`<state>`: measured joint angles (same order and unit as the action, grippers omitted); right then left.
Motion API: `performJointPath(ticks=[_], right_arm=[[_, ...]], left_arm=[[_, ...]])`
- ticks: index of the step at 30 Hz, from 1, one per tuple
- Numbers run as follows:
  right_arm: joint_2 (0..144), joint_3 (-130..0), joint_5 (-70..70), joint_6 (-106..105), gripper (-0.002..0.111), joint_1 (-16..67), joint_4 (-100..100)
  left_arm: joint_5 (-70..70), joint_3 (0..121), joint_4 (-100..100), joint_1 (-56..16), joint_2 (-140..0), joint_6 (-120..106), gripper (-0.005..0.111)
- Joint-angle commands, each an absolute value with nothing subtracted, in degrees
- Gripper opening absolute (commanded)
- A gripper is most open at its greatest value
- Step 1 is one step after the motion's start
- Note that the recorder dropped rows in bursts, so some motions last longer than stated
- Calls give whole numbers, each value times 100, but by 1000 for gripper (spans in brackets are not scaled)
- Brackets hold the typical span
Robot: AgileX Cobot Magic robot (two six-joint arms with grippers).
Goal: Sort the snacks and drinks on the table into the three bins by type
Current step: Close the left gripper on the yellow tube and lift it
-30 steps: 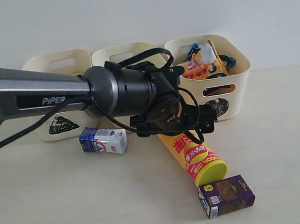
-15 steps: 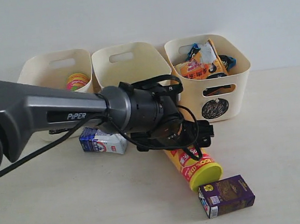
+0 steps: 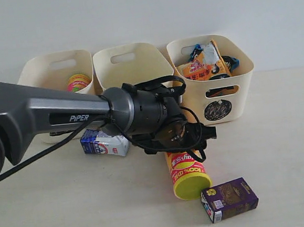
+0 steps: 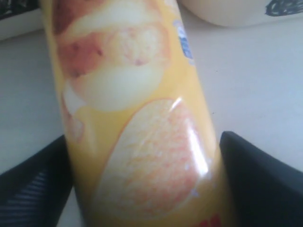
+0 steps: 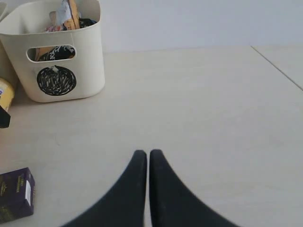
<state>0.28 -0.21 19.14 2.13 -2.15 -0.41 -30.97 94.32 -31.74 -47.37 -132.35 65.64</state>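
Left gripper (image 4: 142,161) seemingly pinches the lying yellow-red chip tube (image 3: 187,168) mid-body to carry it binward; right gripper (image 5: 149,156) rests clenched.

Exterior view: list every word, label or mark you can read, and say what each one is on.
"PiPER": white letters on the left arm.
Black scribbled circle, no words: front of the right bin.
Yellow-red chip tube: white lettering on a red band, too blurred to read.
Blue-white carton, purple carton and the bags in the right bin: print too small to read.
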Motion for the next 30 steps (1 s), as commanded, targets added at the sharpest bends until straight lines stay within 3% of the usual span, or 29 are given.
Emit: performJointPath(ticks=[1,5,15,30], right_arm=[[0,0,1890,245,0,-231,-59],[0,0,1890,245,0,-231,-59],[0,0,1890,245,0,-231,-59],[0,0,1890,245,0,-231,-59]], left_arm=[[-3455,9400,-3217,-4784,-13243,6498,29],[-3486,9400,-3239,-4784,-13167,6363,5],[-3766,9384,-3191,-4796,-12736,5291,4],[-3772,8560,-1619,-4806,-11696,2743,4]])
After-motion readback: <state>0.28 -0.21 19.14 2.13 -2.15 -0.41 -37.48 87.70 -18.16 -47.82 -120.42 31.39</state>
